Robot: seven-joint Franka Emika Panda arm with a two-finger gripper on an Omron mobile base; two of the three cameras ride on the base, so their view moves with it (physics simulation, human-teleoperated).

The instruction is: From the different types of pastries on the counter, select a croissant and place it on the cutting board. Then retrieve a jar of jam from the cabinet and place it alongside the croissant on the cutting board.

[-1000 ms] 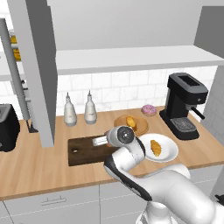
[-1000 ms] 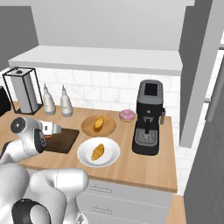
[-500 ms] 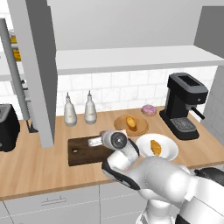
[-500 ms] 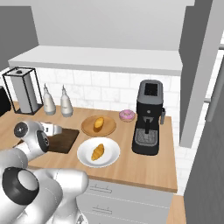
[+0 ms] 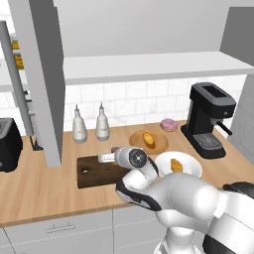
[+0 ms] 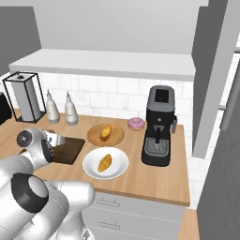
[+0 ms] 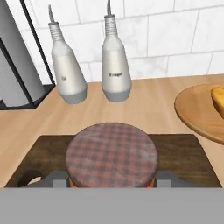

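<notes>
JAWS: clenching the orange-brown cylindrical jam jar (image 7: pixel 112 157) with checked brown lid | LOCATION: sitting over the dark rectangular wooden cutting board (image 7: pixel 183 153) | LABELS: lettering on two glossy white bottles (image 7: pixel 117 72) reads "Oil" and "Vinegar"

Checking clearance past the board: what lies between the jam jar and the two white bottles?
In the hand view, between the jar and the bottles: only bare counter.

Jar of jam (image 7: pixel 112 154) body under its lid.
</notes>
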